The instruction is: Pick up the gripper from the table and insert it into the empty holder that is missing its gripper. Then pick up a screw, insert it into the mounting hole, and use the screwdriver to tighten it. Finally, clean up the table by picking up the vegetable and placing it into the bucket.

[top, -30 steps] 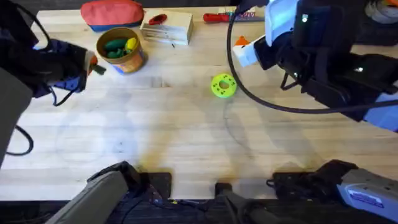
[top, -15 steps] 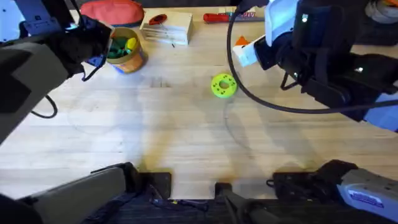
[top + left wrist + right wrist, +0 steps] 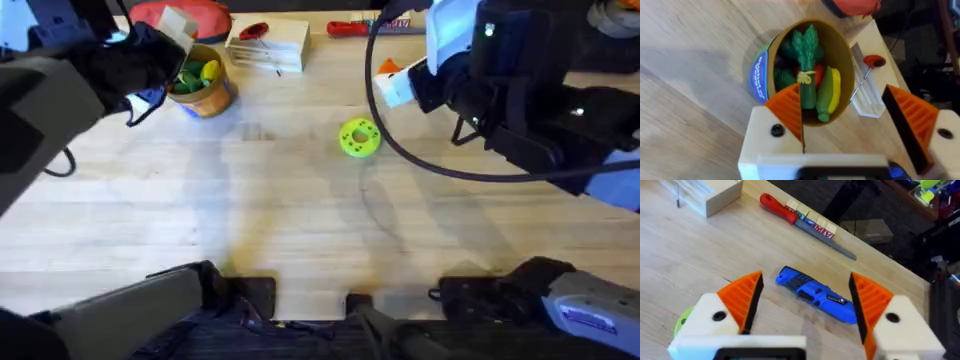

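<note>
Overhead view shows no writing that can be read for sure; the bucket [image 3: 197,80] carries a blue label patch on its wall, its lettering too blurred to make out, and the red-handled tool [image 3: 805,222] at the far edge has a printed strip whose letters I cannot read. The bucket stands at the far left of the tabletop [image 3: 300,210], just in front of a red pouch [image 3: 180,20] and beside a pale wooden block [image 3: 268,45]. Inside it lie toy vegetables: a green asparagus bundle [image 3: 806,65] tied with a yellow band, a yellow-and-green piece beside it, and something red underneath.

The left gripper [image 3: 850,125] hangs over the bucket, jaws spread wide and holding nothing. The right gripper [image 3: 802,305] also has its jaws wide apart and empty, directly above the blue utility knife [image 3: 817,296], which lies flat on the wood. A green-and-yellow ring [image 3: 360,137] sits near the middle of the tabletop.
</note>
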`<state>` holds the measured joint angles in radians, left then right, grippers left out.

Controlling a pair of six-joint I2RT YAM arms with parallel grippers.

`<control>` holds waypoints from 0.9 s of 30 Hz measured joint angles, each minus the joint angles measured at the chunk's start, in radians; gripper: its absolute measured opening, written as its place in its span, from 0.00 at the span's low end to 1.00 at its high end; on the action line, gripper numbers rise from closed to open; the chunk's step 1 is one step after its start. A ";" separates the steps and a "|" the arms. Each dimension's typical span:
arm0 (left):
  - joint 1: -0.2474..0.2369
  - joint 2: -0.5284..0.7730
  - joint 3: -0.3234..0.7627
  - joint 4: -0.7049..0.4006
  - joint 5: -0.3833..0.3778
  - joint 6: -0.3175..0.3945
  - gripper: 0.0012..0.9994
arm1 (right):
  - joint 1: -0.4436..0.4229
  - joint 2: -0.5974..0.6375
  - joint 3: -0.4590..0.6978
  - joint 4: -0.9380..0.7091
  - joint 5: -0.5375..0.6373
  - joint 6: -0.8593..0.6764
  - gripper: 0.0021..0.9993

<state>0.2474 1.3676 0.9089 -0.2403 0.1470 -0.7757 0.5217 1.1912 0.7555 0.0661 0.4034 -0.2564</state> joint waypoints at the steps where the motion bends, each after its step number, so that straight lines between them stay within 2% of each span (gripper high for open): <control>1: 0.000 -0.006 0.019 -0.035 0.010 0.028 0.95 | 0.000 0.000 0.000 -0.007 0.000 0.005 0.99; 7: 0.000 -0.077 0.170 -0.236 0.049 0.240 0.95 | 0.000 -0.006 0.063 -0.232 0.000 0.054 0.99; 13: 0.000 -0.189 0.246 -0.413 0.173 0.543 0.95 | 0.000 -0.051 0.237 -0.574 0.000 0.131 0.99; 17: -0.013 -0.256 0.246 -0.543 0.260 0.775 0.95 | 0.000 -0.099 0.333 -0.751 0.000 0.202 0.99; 18: -0.051 -0.305 0.246 -0.609 0.293 0.920 0.95 | 0.000 -0.154 0.366 -0.834 0.000 0.253 0.99; 19: -0.067 -0.323 0.246 -0.630 0.301 0.961 0.95 | 0.000 -0.174 0.369 -0.854 0.000 0.272 0.99; 20: -0.112 -0.373 0.246 -0.681 0.317 1.052 0.95 | 0.000 -0.233 0.371 -0.905 0.000 0.341 0.99; 23: -0.133 -0.406 0.246 -0.718 0.329 1.098 0.95 | 0.000 -0.283 0.371 -0.941 0.000 0.407 0.99; 27: -0.134 -0.413 0.246 -0.778 0.331 1.128 0.95 | 0.000 -0.324 0.371 -0.974 0.000 0.471 0.99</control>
<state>0.1135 0.9546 1.1549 -1.0187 0.4782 0.3520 0.5217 0.8667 1.1267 -0.9083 0.4031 0.2146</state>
